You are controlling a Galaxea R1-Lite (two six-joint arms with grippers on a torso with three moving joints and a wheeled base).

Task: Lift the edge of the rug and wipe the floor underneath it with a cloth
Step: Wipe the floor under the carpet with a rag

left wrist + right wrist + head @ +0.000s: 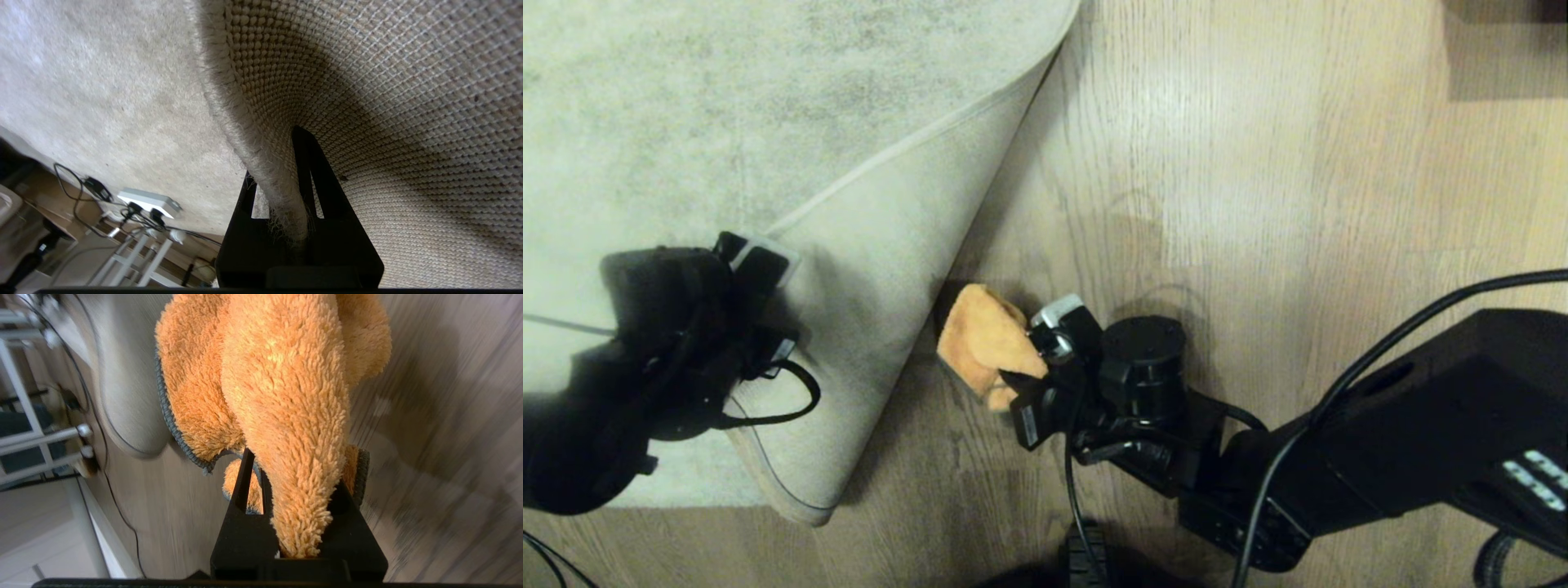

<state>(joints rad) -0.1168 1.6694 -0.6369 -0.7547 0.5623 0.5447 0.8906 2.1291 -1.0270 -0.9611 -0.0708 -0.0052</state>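
Rug corner up, cloth above the floor

Your left gripper [292,192] pinches the rug edge [253,134]; your right gripper [1033,359] squeezes the orange cloth [984,339] by the floor [1258,204].

The head view looked steeply down from above onto the floor [1258,163] and the folded-back rug edge [890,269]. The left wrist view sat right behind the left hand [286,183], very close to the rug's woven backing. The right wrist view looked along the right hand [294,506], close on the cloth [286,396]. Rug and floor showed in all three views.
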